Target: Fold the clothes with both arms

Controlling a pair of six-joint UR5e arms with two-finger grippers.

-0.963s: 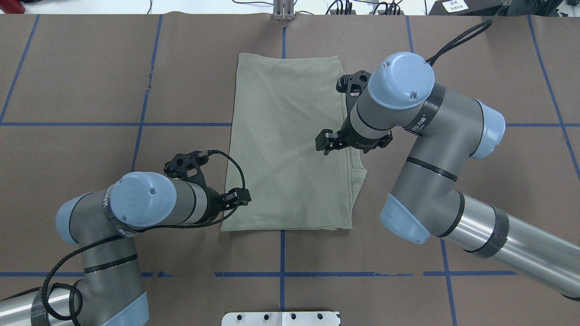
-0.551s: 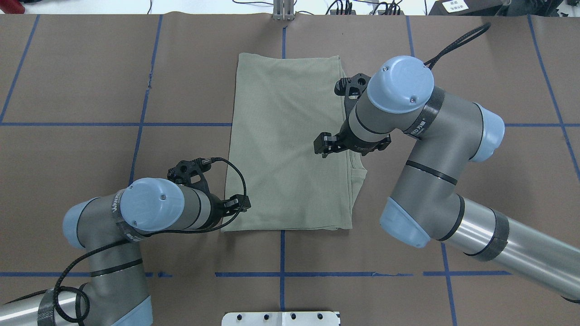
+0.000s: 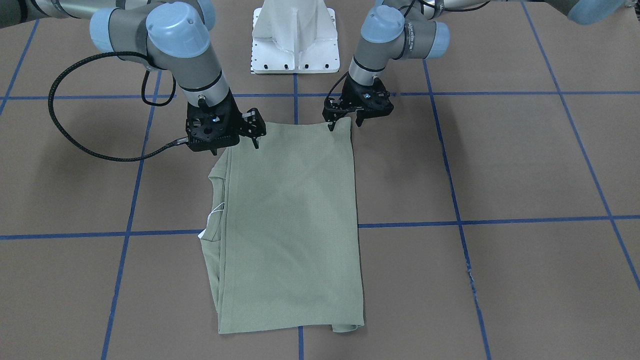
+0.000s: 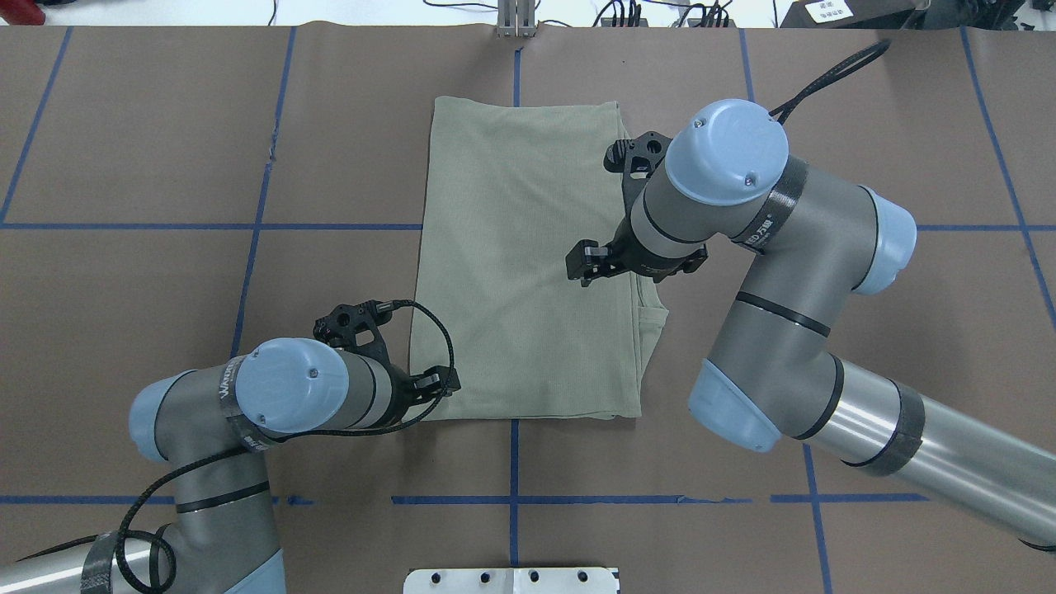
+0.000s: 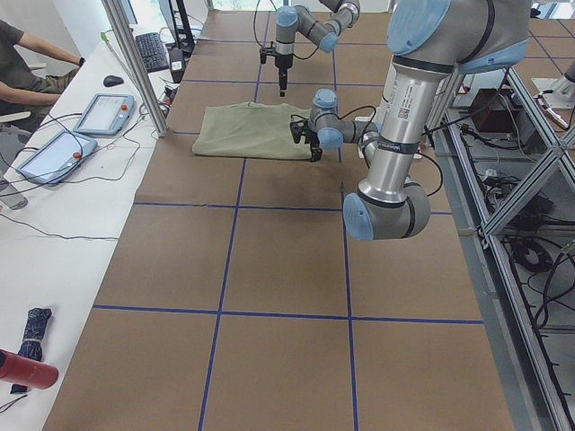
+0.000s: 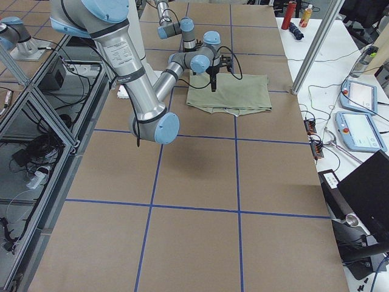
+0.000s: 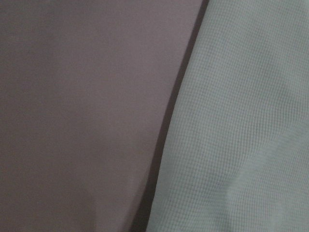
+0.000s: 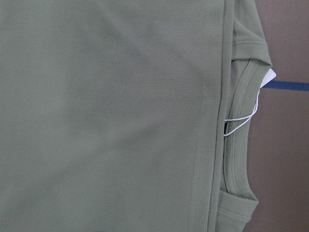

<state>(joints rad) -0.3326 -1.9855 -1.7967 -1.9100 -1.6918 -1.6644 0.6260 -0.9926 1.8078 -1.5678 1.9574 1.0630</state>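
The clothes are one sage-green shirt (image 4: pixel 520 264), folded into a long rectangle lying flat on the brown table (image 4: pixel 165 289). Its ribbed collar (image 8: pixel 241 96) and white label loop (image 8: pixel 241 123) peek out along the right side. My left gripper (image 4: pixel 437 382) sits low at the shirt's near-left corner, open; the left gripper (image 3: pixel 344 121) has one fingertip (image 3: pixel 330 126) at the fabric edge. My right gripper (image 4: pixel 584 266) hovers open above the shirt's right side near the collar, holding nothing. In the front-facing view the right gripper (image 3: pixel 235 142) hangs over the shirt's edge nearest the robot.
Blue tape lines cross the table. The white pedestal (image 3: pixel 295 40) stands at the robot's edge. A side bench holds tablets (image 5: pixel 99 112) beside a seated person (image 5: pixel 27 54), behind a metal post (image 5: pixel 135 63). A red bottle (image 5: pixel 27 368) lies on that bench.
My left arm has lowered at the shirt's near-left corner. The right gripper has stayed almost still over the shirt.
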